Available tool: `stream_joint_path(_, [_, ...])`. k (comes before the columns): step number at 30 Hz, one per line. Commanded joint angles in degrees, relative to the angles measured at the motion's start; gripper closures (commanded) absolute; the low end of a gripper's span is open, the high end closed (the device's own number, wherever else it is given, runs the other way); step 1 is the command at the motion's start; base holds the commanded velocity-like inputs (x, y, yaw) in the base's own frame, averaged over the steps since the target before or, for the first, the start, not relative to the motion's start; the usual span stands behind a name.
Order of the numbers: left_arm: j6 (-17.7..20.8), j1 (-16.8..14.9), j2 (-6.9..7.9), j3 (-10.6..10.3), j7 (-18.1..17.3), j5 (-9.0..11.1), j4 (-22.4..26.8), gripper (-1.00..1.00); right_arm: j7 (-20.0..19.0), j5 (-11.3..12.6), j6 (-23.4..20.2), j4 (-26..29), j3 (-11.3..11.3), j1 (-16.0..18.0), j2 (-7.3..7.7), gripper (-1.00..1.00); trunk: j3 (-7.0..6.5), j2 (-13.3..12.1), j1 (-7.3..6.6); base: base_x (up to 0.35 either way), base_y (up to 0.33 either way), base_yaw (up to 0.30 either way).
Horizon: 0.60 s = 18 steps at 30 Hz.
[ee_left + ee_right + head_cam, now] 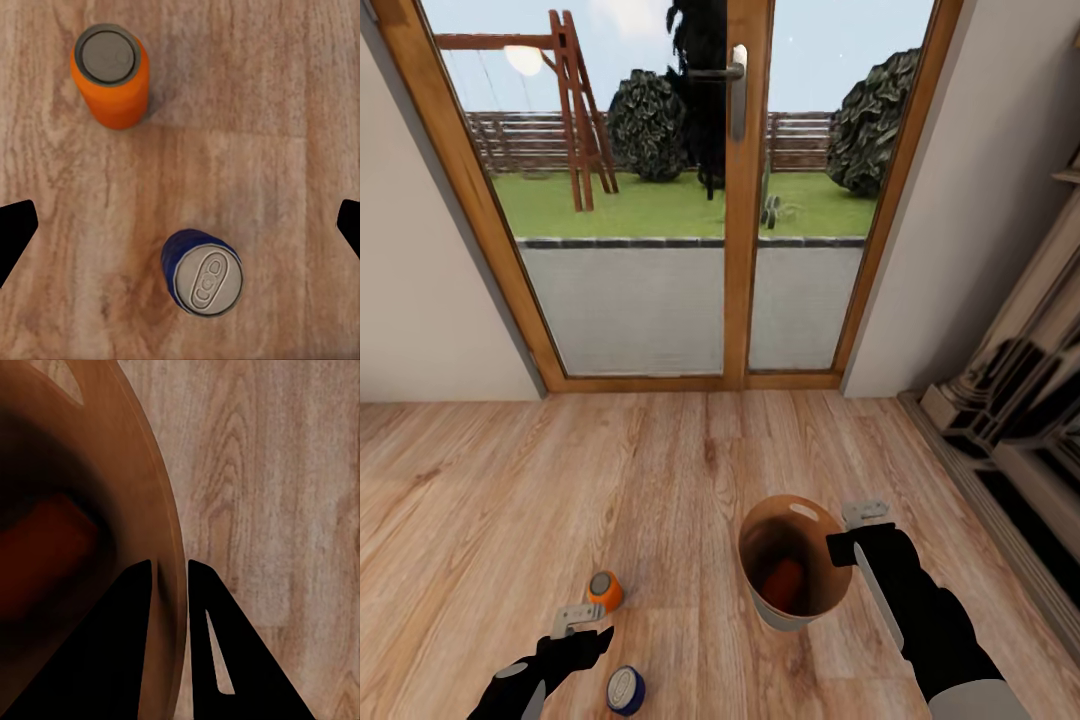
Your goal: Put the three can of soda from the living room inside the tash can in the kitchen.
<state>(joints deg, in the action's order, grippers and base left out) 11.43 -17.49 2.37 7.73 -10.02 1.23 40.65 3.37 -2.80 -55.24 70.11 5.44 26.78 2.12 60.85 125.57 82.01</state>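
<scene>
The bin point(792, 572) is held off the wood floor point(660, 480) by the right gripper point(857, 533), whose two fingers are closed on the rim, one inside the wall and one outside, as seen in the right wrist view, where the bin point(142, 510) wall passes between the dark fingers point(217, 645). An oval hand slot is seen near the rim on the far side. Inside the bin a reddish can point(784, 584) is lying at the bottom (in the right wrist view it is only a dim red blur point(45, 547)).

The left gripper point(582, 626) is held low over the floor, jaws spread wide, with nothing between them. In the left wrist view its fingertips point(15, 236) are seen at both edges, and two cans stand upright on the planks: the orange can point(111, 75) farther off, the blue can point(202, 271) closer. In the head view the orange can point(604, 590) is just beside the left gripper and the blue can point(626, 690) nearer the robot, both apart from the bin.

Wood-framed glass doors point(745, 200) stand ahead, with a lawn beyond.
</scene>
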Motion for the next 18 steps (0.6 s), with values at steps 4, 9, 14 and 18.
stream_joint_path(4, [0.00,0.00,0.00,0.00,0.00,0.00,0.00,-1.00,-0.29,0.69,0.04,0.02,0.01,0.02,-0.01,1.00,0.54,1.22,0.66,0.000,0.000,0.000])
stream_joint_path(9, [-0.01,0.00,0.00,0.07,0.00,0.00,0.03,-1.00,-0.29,0.69,0.04,0.02,0.01,0.02,-0.01,1.00,0.54,1.22,0.66,0.000,0.000,0.000])
stream_joint_path(14, [-0.06,0.00,0.00,0.04,0.00,0.00,0.04,-1.00,-0.29,0.69,0.04,0.02,0.00,0.02,-0.01,1.00,0.54,1.22,0.66,0.000,-0.114,0.000])
stream_joint_path(18, [-0.08,0.00,0.00,0.06,0.00,0.00,0.04,-1.00,-0.29,0.69,0.04,0.02,0.03,0.02,-0.01,1.00,0.54,1.22,0.66,0.000,-0.211,0.000])
